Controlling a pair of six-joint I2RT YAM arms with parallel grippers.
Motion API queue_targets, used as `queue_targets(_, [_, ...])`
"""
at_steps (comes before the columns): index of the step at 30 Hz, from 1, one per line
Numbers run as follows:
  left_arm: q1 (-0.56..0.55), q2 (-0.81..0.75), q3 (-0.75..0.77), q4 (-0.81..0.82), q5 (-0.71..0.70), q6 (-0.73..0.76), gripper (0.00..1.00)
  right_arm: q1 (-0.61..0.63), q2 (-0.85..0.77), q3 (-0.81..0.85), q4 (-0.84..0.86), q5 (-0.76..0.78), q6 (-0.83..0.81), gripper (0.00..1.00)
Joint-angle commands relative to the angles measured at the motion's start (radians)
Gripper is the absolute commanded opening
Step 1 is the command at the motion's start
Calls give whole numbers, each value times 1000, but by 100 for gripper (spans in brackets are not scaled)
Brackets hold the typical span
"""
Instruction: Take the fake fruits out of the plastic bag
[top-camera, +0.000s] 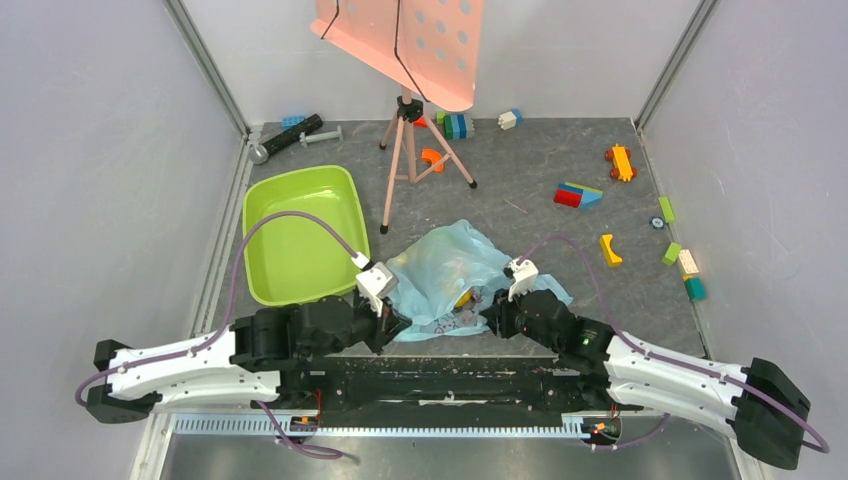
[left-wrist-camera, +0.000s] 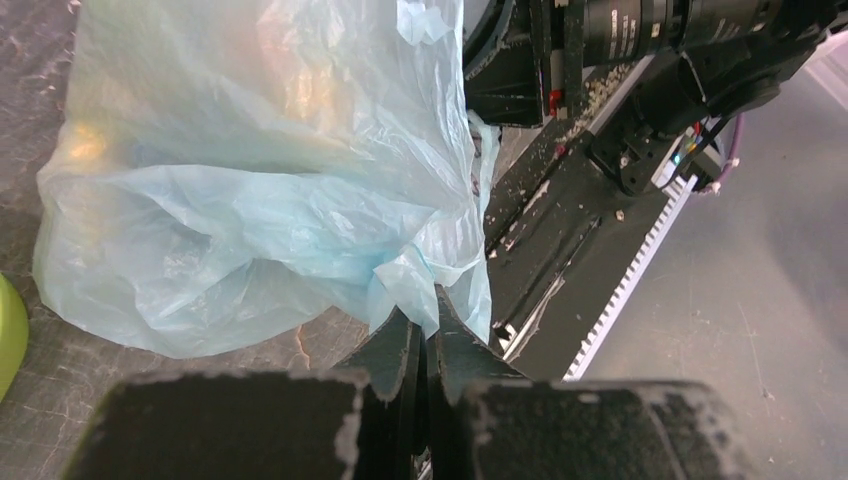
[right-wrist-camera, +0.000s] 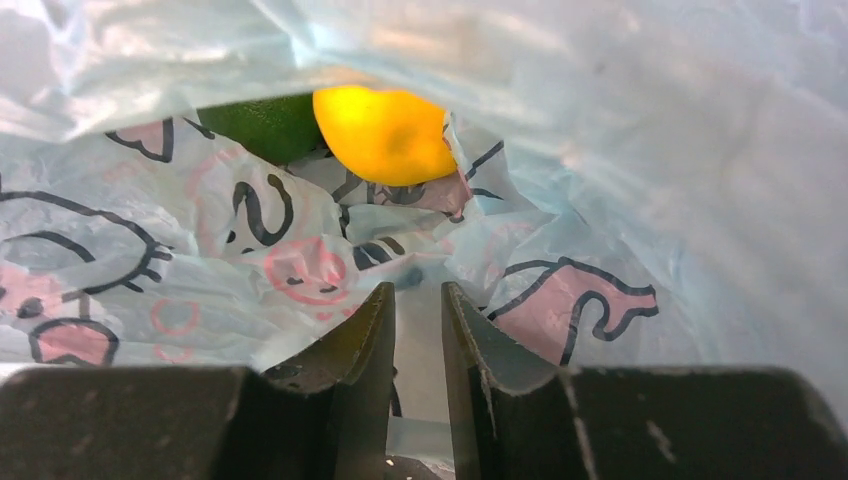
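Bag of thin crinkly light-blue plastic w/ pink cartoon print (top-camera: 445, 270) lies on grey bench (top-camera: 540, 160) near front edge, glossy yellow round fruit (right-wrist-camera: 385, 135) & green fruit (right-wrist-camera: 265, 125) inside. Left gripper (left-wrist-camera: 428, 318) clamped on bag edge. Right gripper (right-wrist-camera: 418, 300) nearly closed in bag mouth, possibly on film; can't tell.

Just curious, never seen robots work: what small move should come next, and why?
Probably the right gripper edges forward to the yellow fruit: it sits just ahead inside the plastic bag, beside a green fruit, while the left gripper pinches the bag's edge.
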Motion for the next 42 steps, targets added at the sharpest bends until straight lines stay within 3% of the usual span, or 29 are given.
queue_targets(1, [-6, -39, -4, 52, -52, -50, 8, 2, -26, 64, -10, 12, -51, 26])
queue_targets(10, [-7, -5, 8, 100, -80, -47, 2, 32, 67, 309, -56, -14, -130, 27])
queue_targets(16, [-6, -34, -29, 129, -100, -68, 2, 37, 186, 373, -57, -13, -153, 27])
queue_targets(25, [-6, -68, -80, 126, -177, -120, 2, 80, 198, 183, 167, -45, -131, 25])
queue_targets(31, [-7, -24, -113, 122, -195, -165, 2, 146, 183, 41, 247, 12, -75, 24])
queue_targets(42, [-7, -75, -174, 97, -286, -234, 2, 206, 275, -1, 208, 113, -46, 24])
